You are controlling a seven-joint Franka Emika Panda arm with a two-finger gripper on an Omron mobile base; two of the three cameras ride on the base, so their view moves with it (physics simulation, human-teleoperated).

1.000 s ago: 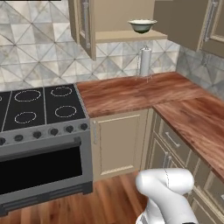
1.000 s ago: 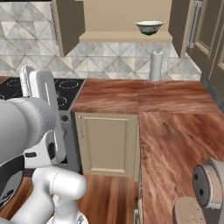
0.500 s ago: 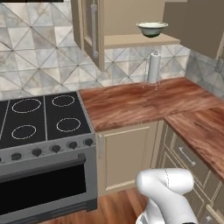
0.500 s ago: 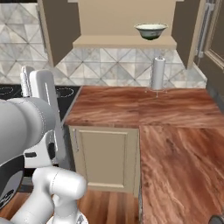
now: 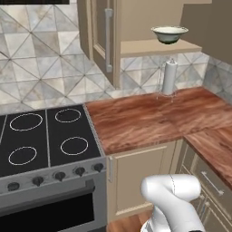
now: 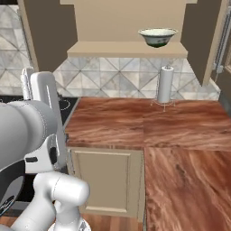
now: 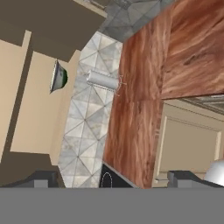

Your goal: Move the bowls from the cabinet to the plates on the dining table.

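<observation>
The cabinet [image 6: 126, 27] hangs open over the desk [image 6: 149, 131], its doors swung out to either side, 1 with a long silver bar handle [image 5: 108, 38]. 1 bowl [image 5: 169, 34], pale with a green lower half, sits upright on the cabinet's shelf [image 5: 154, 46], toward the shelf's right end. In the right base view the bowl [image 6: 158, 37] stands almost straight above a white paper-towel roll [image 6: 165, 85], which is upright on its wire stand at the back of the desk, near the tiled wall [image 6: 113, 83]. The hand view, rolled sideways, shows the same bowl [image 7: 58, 77] on the shelf and the roll [image 7: 102, 80] beside it.

A black stove [image 5: 43, 142] with 4 ringed burners adjoins the desk on its left, knobs along its front.

The pincer [image 7: 111, 178] is apart, its 2 dark tips wide and holding nothing, well away from the bowl.

No writing or brand can be read anywhere.
</observation>
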